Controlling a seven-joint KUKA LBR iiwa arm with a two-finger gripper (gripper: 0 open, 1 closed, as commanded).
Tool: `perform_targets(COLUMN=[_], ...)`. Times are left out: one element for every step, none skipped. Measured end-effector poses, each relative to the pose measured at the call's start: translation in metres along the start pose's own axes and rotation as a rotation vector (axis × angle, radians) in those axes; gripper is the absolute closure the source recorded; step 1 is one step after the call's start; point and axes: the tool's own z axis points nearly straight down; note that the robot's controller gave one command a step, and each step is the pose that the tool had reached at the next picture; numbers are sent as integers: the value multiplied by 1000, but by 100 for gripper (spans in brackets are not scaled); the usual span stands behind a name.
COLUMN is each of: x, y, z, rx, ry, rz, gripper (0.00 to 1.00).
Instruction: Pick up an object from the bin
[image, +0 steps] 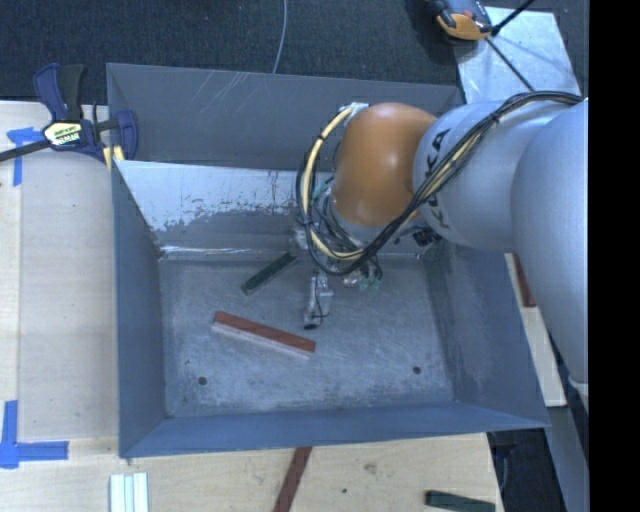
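My gripper hangs low over the middle of the bin floor, its narrow fingers pointing down just above the right end of a long flat reddish-brown stick. That stick lies slanted across the floor, left end higher in the view. A dark green, marker-like stick lies up and to the left of the gripper, near the back wall. Nothing shows between the fingers, and the small gap between them cannot be judged.
The arm with its orange wrist cover and cables reaches in from the right and hides the back right part of the bin. The floor's left and front parts hold no other loose things that I can see.
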Motion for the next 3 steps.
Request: perform_targets(x=[10, -15, -15], y=[15, 18, 18], z=[28, 24, 24], rx=[-3, -1, -1], ry=[-2, -6, -6], rz=[66, -61, -60], gripper=[0, 100, 100])
